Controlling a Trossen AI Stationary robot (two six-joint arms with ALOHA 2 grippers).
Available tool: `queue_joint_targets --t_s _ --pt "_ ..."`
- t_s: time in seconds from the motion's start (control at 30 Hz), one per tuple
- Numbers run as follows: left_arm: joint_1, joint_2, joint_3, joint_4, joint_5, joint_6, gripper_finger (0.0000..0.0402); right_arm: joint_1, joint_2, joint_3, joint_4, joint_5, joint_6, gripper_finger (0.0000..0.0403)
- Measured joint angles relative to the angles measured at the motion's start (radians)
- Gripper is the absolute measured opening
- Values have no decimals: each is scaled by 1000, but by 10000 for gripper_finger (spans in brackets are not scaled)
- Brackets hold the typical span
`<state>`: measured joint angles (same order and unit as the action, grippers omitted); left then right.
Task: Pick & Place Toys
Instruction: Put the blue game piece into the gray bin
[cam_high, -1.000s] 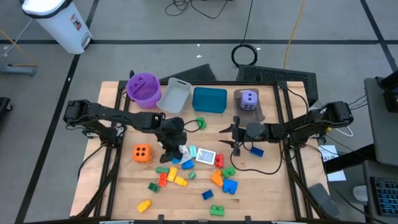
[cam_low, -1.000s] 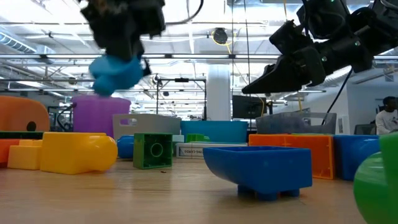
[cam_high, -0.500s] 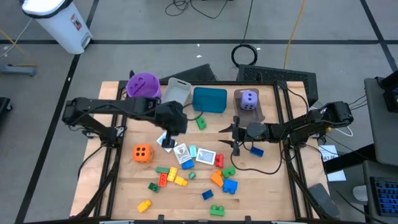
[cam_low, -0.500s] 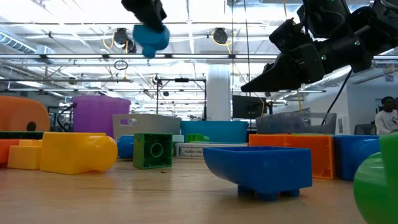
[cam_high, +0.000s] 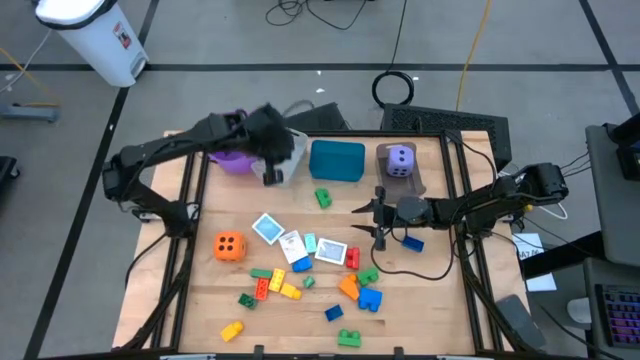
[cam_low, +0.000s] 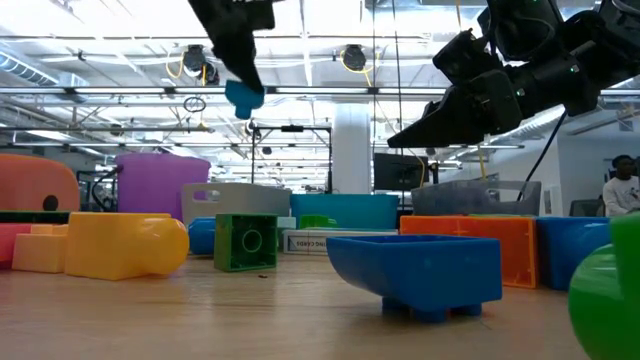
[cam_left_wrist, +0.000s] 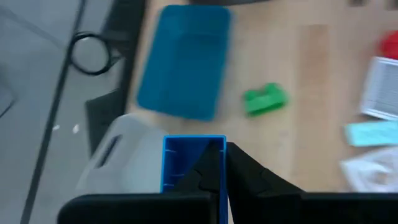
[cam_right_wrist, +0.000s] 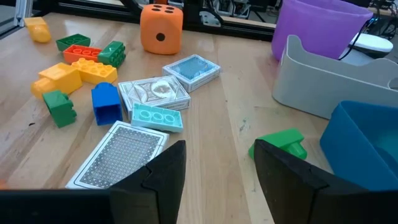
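My left gripper (cam_high: 271, 170) hangs above the grey bin (cam_high: 290, 143) at the table's far side, shut on a small blue brick (cam_left_wrist: 180, 163). The low view shows that brick (cam_low: 244, 97) high over the table under the gripper. My right gripper (cam_high: 362, 222) stands open at the middle right, nothing between its fingers (cam_right_wrist: 163, 171). Loose toys lie on the table: an orange die (cam_high: 229, 245), cards (cam_high: 300, 242), a green brick (cam_high: 322, 197) and several bricks (cam_high: 355, 290). A purple die (cam_high: 400, 160) sits in the brown bin. My left gripper holds the blue brick by one side wall (cam_left_wrist: 224, 155). One finger (cam_left_wrist: 202, 174) appears to lie inside the brick's hollow and the other (cam_left_wrist: 252, 180) outside it. The fingers slant down from above. The brick is lifted clear, over the grey bin.
A purple bucket (cam_high: 228, 150), the grey bin, a teal bin (cam_high: 337, 160) and the brown bin (cam_high: 398, 182) line the far edge. Big bricks (cam_low: 415, 265) lie close to the low camera. Bare wood (cam_high: 200, 200) shows left of the toys.
My left gripper has risen from the card pile and swung toward the table's far edge, over the grey bin, turning as it went. It stays shut on the blue brick, which is lifted high. The cards stay on the table.
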<state>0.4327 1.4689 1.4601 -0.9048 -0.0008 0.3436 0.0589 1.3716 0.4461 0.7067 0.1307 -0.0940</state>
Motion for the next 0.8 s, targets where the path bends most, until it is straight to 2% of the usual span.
queue_joint_targets --t_s 0.1,0.2,0.33,0.57,0.8 --pt "78 0 -25 66 7 12 19 0 0 0 0 0 0 181" --pt "147 2 -89 155 88 7 25 0 0 0 0 0 0 181" --pt "214 1 -202 293 176 -13 9 0 0 0 0 0 3 181" --pt "250 2 -397 501 187 -67 25 0 0 0 0 0 3 181" --pt "251 2 -518 656 188 -113 9 0 0 0 0 0 3 180"
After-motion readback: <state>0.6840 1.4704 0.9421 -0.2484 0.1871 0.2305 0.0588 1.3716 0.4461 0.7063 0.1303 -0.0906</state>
